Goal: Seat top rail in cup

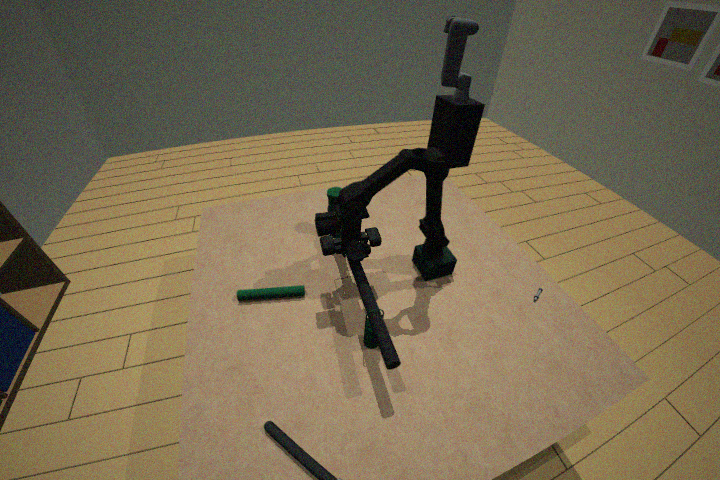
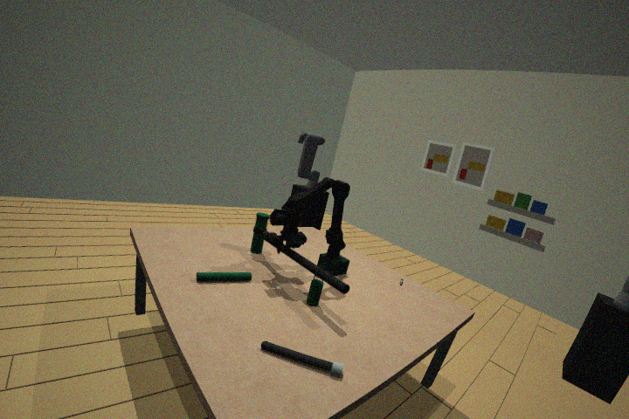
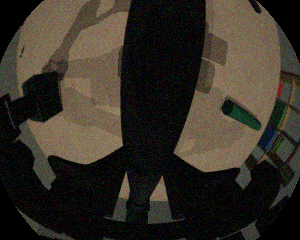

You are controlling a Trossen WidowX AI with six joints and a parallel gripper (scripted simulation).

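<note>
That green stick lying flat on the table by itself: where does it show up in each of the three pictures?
Top: green stick lies left of centre, left of the held rail.
Exterior: left of centre, nearer the camera than the big post.
Wrist: at the right, beside the rail.
Shared landmark: the rail.

We see an arm [image 1: 392, 169] built of matte black links, slim and rounded, joined by chunky cylindrical joints. Its base [image 1: 433, 261] is a squat dark green block. The wrist carries a cluster of short black drum-shaped housings around the gripper [image 1: 354, 253], equally black. No cables, screws or markings are visible to us.
</note>
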